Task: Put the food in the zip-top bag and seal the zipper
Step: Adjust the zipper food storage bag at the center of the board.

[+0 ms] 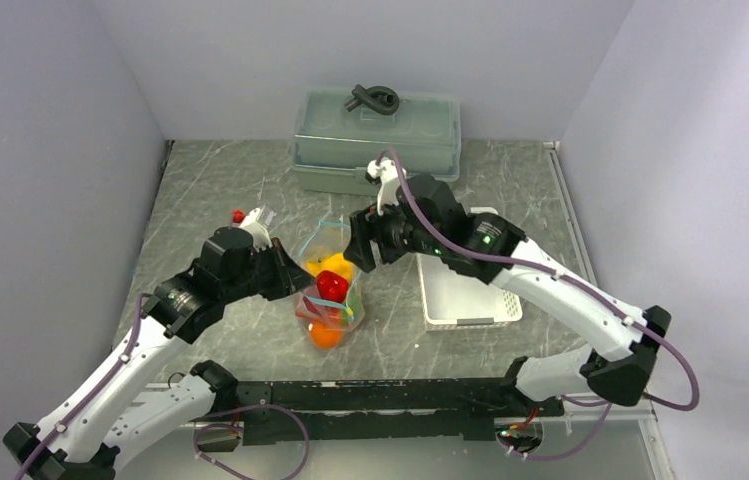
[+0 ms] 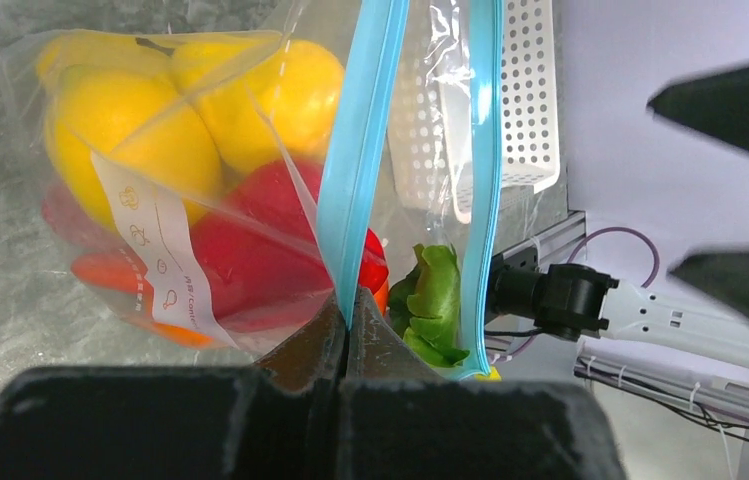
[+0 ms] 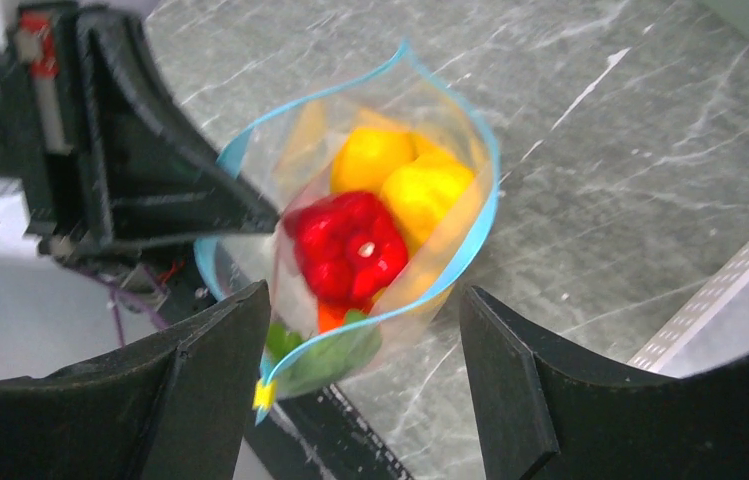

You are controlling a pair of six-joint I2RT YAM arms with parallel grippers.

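The zip-top bag (image 1: 330, 300) hangs lifted in the middle of the table with its mouth open. It holds the food: yellow fruits (image 2: 190, 110), a red pepper (image 2: 250, 240), an orange piece (image 2: 155, 328) and a green leafy one (image 2: 435, 300). My left gripper (image 2: 350, 318) is shut on the near side of the teal-blue zipper (image 2: 360, 150); in the top view the left gripper (image 1: 293, 280) is at the bag's left edge. My right gripper (image 3: 365, 375) is open above the bag's mouth, empty, with the red pepper (image 3: 350, 245) below it. In the top view the right gripper (image 1: 355, 255) is at the bag's upper right.
A white lattice basket (image 1: 465, 295) lies right of the bag under the right arm. A grey-green lidded box (image 1: 375, 140) stands at the back. A small yellow tab (image 3: 264, 395) sits at one end of the zipper. Walls close in left, right and back.
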